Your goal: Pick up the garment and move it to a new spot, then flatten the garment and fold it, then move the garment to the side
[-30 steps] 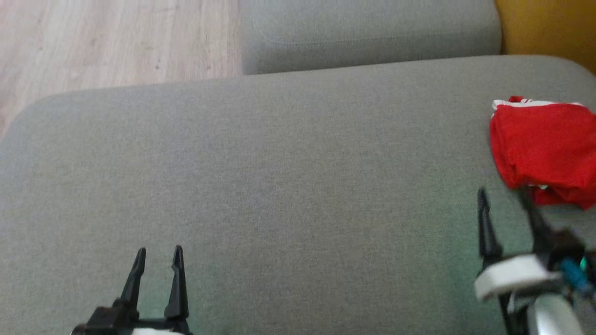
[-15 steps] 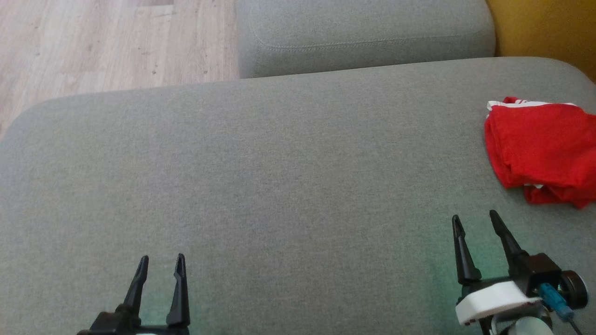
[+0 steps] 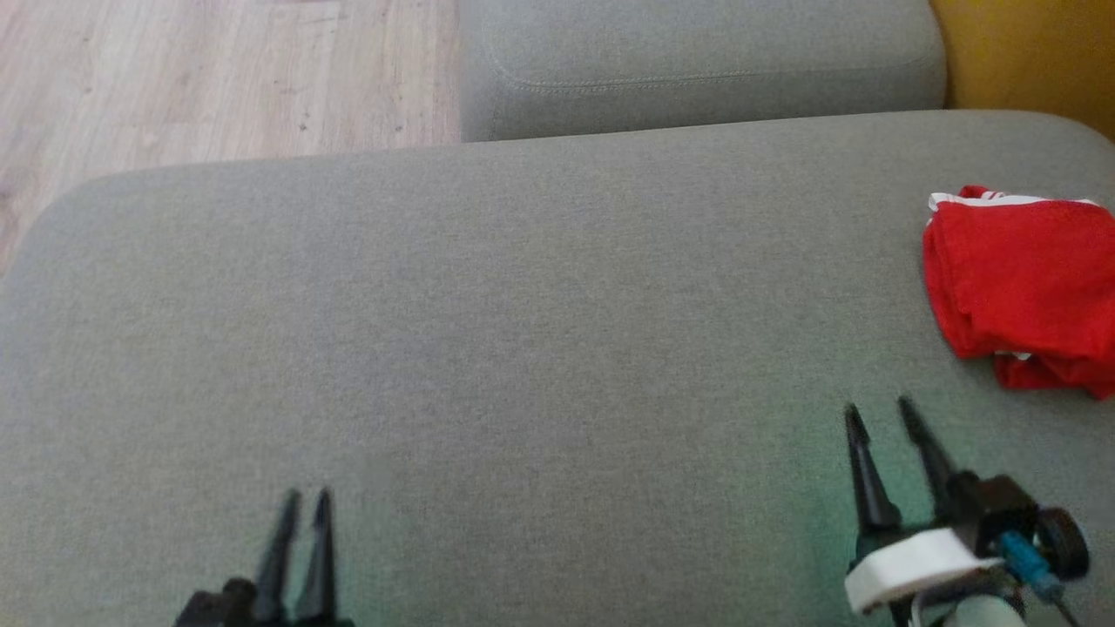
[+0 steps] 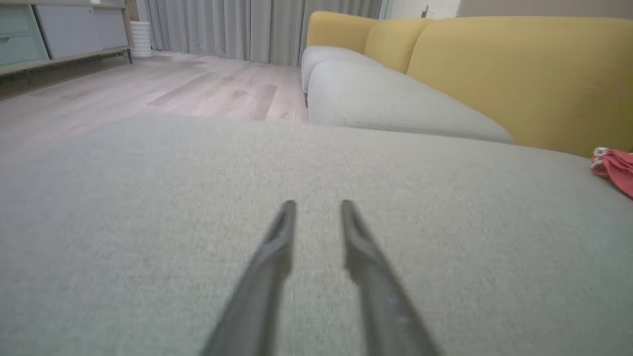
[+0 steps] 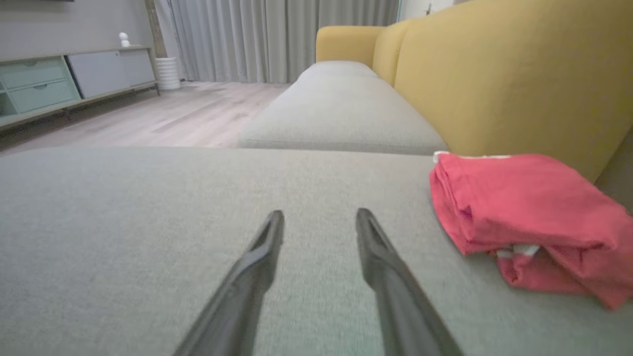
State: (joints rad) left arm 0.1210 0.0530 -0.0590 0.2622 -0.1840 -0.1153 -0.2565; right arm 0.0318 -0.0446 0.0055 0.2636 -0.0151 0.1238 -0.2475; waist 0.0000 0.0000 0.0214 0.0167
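Grey woven fabric covers the wide seat cushion (image 3: pixel 523 296) that both arms reach over. The left pincer (image 3: pixel 307 496) points forward across it, its two dark fingers a narrow gap apart with only bare cushion showing between them, so it holds nothing. The right pincer (image 3: pixel 879 407) stands a little wider and is just as empty.

Beyond both sets of fingertips sits a second grey cushion (image 3: pixel 697 70). A yellow backrest (image 5: pixel 519 74) rises to the right of the right pincer, and pale wood floor (image 3: pixel 218 78) stretches away ahead of the left pincer. Far ahead of both, grey curtains (image 5: pixel 277 39) hang to the floor beside a low cabinet (image 5: pixel 74 74) with green and grey fronts.

The red garment (image 3: pixel 1019 270) lies in a loosely folded bundle ahead and to the right of the right pincer, near its tips but apart from them, close by the foot of the backrest. From the left pincer it is well apart, far off to the right. A white strip runs along the garment's far edge and a white scrap peeks from under the near fold. Whether either is a label I cannot tell, as both are too small to read.
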